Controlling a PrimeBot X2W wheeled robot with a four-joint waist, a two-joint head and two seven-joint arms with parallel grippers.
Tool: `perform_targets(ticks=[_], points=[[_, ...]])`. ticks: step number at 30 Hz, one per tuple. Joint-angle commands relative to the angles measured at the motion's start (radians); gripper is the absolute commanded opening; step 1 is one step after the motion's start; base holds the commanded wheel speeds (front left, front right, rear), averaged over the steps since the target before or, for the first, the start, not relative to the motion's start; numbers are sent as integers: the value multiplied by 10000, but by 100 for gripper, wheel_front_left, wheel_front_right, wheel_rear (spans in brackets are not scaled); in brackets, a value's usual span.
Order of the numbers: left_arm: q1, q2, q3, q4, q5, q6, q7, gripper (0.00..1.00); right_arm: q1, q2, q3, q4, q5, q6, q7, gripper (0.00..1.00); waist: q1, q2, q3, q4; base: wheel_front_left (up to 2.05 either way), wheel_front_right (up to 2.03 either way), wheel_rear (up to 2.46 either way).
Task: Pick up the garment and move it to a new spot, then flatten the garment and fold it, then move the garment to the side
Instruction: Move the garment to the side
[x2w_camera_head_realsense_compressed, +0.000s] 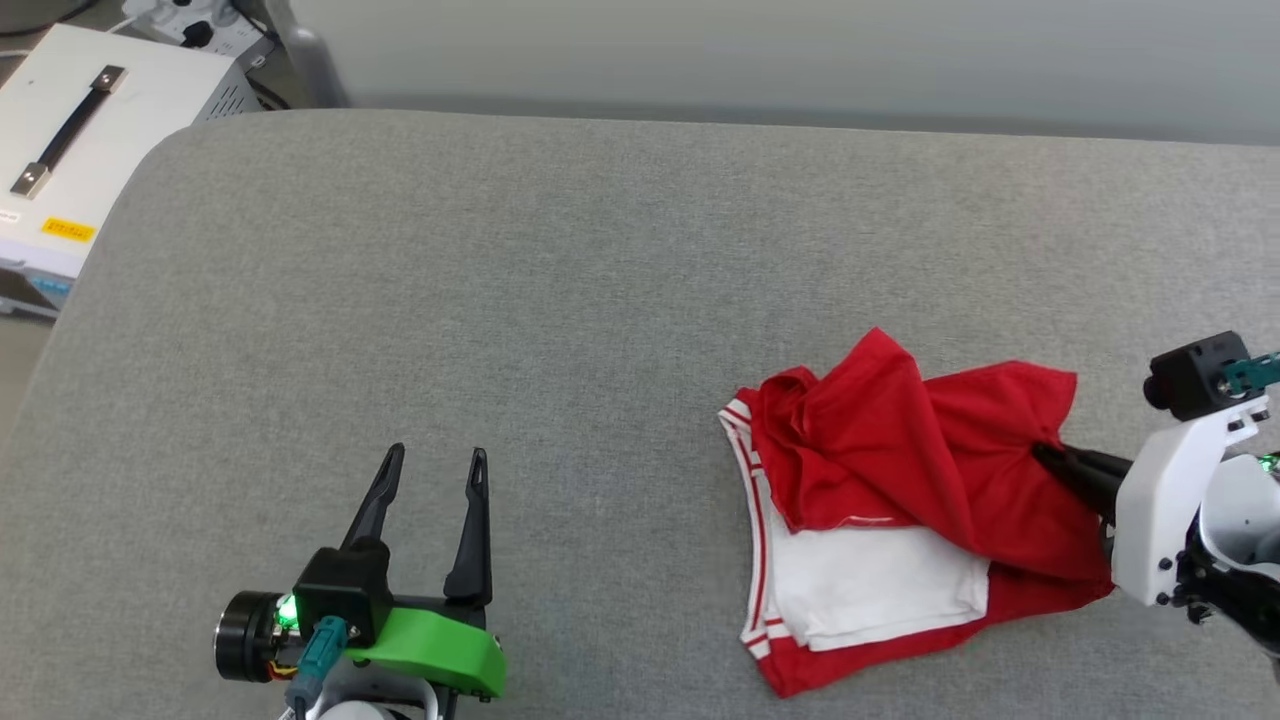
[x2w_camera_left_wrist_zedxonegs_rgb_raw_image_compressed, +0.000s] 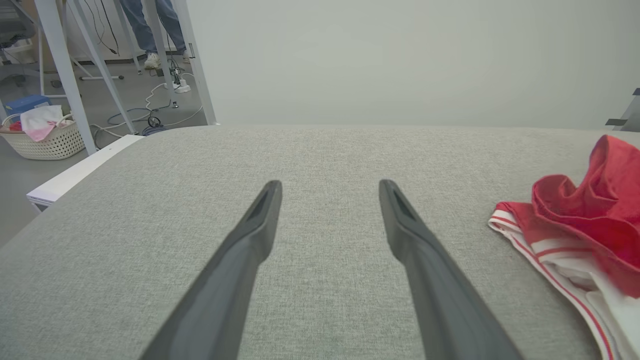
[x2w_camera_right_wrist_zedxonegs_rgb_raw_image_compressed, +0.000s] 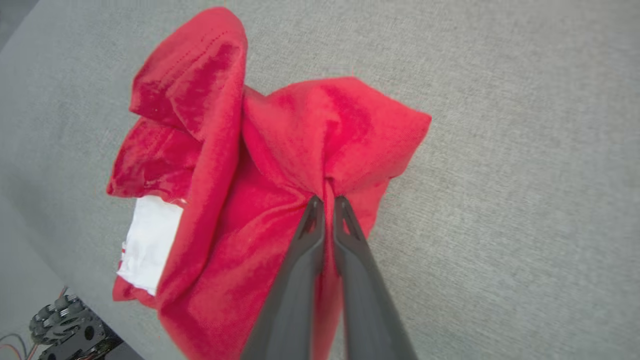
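**Right gripper clamped on the garment, left gripper wide and idle**

In my head view, the garment (x2w_camera_head_realsense_compressed: 900, 480) lies in a rumpled heap on the right part of the grey padded surface (x2w_camera_head_realsense_compressed: 500, 300), toward the near edge. It is mostly red and bunched into ridges on top. A white sleeve panel lies flat along its near side, and red-and-white striped trim runs down its left edge.

My right gripper (x2w_camera_head_realsense_compressed: 1045, 455) comes in from the right with its fingers pointing left and its tips sunk into the red fabric on the heap's right side. The right wrist view shows the two dark fingers drawn almost together, with a fold of red cloth pinched between the tips. The fabric puckers toward that point, and the rest of the heap rests on the surface.

My left gripper (x2w_camera_head_realsense_compressed: 438, 455) sits at the lower left, well apart from the garment. Its fingers are spread wide over bare padding with nothing between them.

Past the surface's far left corner stands a white case (x2w_camera_head_realsense_compressed: 90, 130) with a dark handle. The left wrist view shows a pale basket (x2w_camera_left_wrist_zedxonegs_rgb_raw_image_compressed: 47, 137) on the floor and a person's legs (x2w_camera_left_wrist_zedxonegs_rgb_raw_image_compressed: 150, 25) farther back.
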Motion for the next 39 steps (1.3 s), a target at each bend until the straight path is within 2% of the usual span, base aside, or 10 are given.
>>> perform_targets(ticks=[1,6,11,14,18,28,39], points=[[101,-41,11,-60,-66,68,-59,100,-227,-228,-45,-162,-174,0,-37,0,0,0,-169,-338,0,0,0],[183,-41,82,-184,-92,80,-59,100,-578,-856,-88,-491,-520,0,36,0,0,0,-116,-976,0,0,0],[31,-41,101,-368,-83,64,-59,100,-912,-1200,-280,-601,-644,0,23,0,0,0,235,-1587,0,0,0],[-269,-41,221,-569,54,5,-59,100,-1299,-1456,-311,-570,-965,0,-160,0,0,0,831,-2115,0,0,0],[-622,3,359,-764,191,-116,-59,100,-1632,-1668,-503,-248,-1248,0,-370,0,0,0,1526,-2351,0,0,0],[-1694,193,420,-1236,421,-434,-59,100,-2445,-2501,-1876,1667,-2254,0,-990,0,0,0,3208,-2171,0,0,0],[-2353,178,403,-1484,466,-559,-59,100,-3760,-2703,-3667,4018,-3692,0,-1856,0,0,0,4381,-1689,0,0,0]])
